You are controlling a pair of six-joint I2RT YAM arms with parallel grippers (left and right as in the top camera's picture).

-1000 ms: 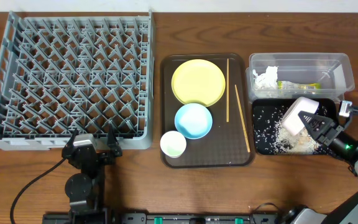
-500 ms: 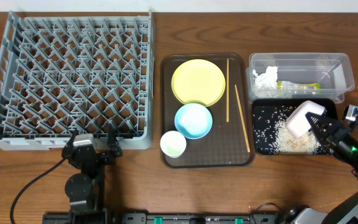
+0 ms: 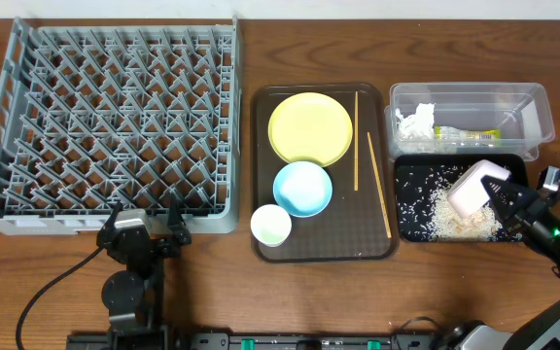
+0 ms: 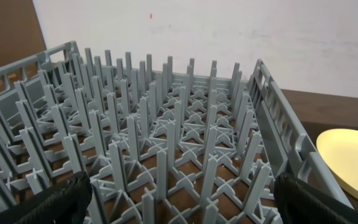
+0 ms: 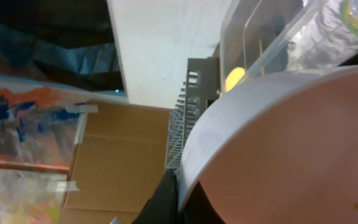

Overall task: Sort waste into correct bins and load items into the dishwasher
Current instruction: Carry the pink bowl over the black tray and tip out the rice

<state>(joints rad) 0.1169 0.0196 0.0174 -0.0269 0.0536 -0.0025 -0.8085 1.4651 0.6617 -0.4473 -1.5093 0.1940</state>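
My right gripper is shut on the rim of the white bowl, which is tipped over the black tray where rice scraps lie piled. In the right wrist view the bowl fills the lower right of the frame, with its rim pinched between the fingers. The clear container holds crumpled tissue and a green-yellow wrapper. My left gripper stands open at the near edge of the grey dish rack, with nothing between its fingers.
The brown serving tray carries a yellow plate, a light blue bowl, a small white cup and two chopsticks. The rack's upright pegs rise directly ahead of the left gripper.
My right gripper has shifted slightly right with the white bowl still over the black tray. The left arm has not moved.
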